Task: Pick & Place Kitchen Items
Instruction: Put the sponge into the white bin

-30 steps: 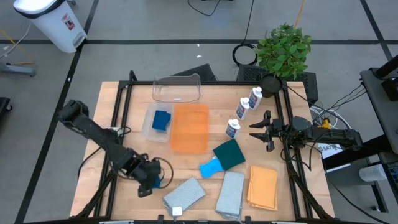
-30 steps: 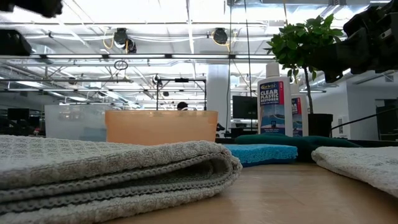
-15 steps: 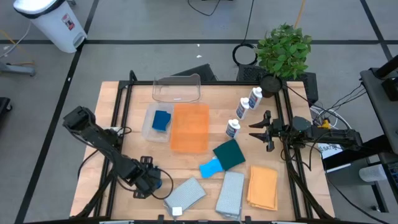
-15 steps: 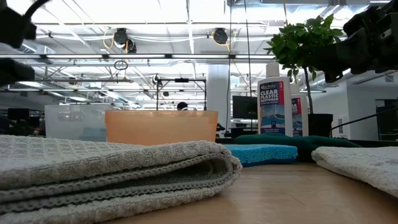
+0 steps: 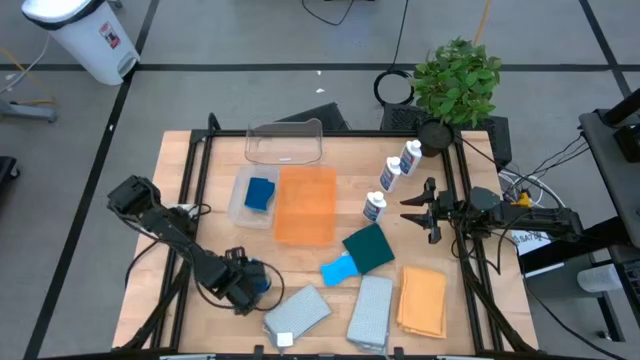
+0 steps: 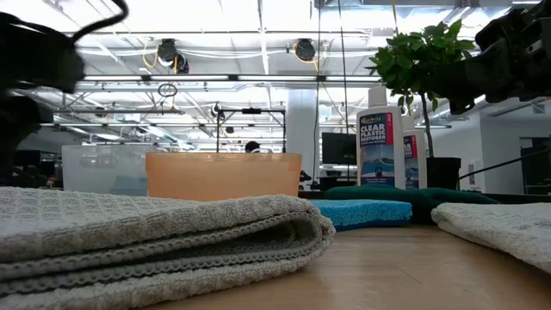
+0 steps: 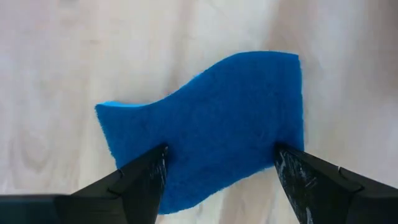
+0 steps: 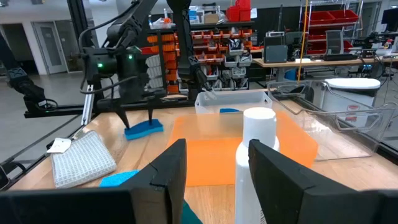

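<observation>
A small blue sponge (image 7: 211,124) with a wavy outline lies flat on the bench near two grey folded cloths (image 5: 297,312), an orange cloth (image 5: 422,299), dark green (image 5: 368,247) and light blue pads (image 5: 339,269), and three upright white bottles (image 5: 375,207).

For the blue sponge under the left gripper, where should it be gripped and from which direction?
Grip the blue sponge across its narrow middle, coming straight down from above. It lies flat on the table with a wavy outline, so only its thin side edges offer purchase. The left gripper has its fingers spaced along the sponge's length, which does not yet suit that grasp.
</observation>
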Robot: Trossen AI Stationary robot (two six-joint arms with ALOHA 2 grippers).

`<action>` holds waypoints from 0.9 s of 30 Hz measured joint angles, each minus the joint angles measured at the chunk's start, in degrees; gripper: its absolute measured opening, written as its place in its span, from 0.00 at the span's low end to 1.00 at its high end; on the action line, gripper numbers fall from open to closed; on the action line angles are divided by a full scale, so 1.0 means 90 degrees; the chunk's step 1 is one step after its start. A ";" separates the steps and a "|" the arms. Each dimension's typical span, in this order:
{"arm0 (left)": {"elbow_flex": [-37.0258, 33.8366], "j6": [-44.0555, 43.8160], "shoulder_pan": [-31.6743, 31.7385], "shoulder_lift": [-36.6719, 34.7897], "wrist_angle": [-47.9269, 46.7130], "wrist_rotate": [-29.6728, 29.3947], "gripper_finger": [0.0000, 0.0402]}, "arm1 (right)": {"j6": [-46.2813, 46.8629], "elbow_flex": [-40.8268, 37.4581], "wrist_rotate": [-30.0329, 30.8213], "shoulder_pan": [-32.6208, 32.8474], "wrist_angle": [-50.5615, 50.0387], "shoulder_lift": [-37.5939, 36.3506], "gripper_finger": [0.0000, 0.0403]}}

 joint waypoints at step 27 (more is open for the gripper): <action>0.0873 0.1856 0.1776 0.0011 0.0013 0.1606 0.73 | 0.0001 0.0002 -0.0001 0.0001 0.0001 0.0000 0.36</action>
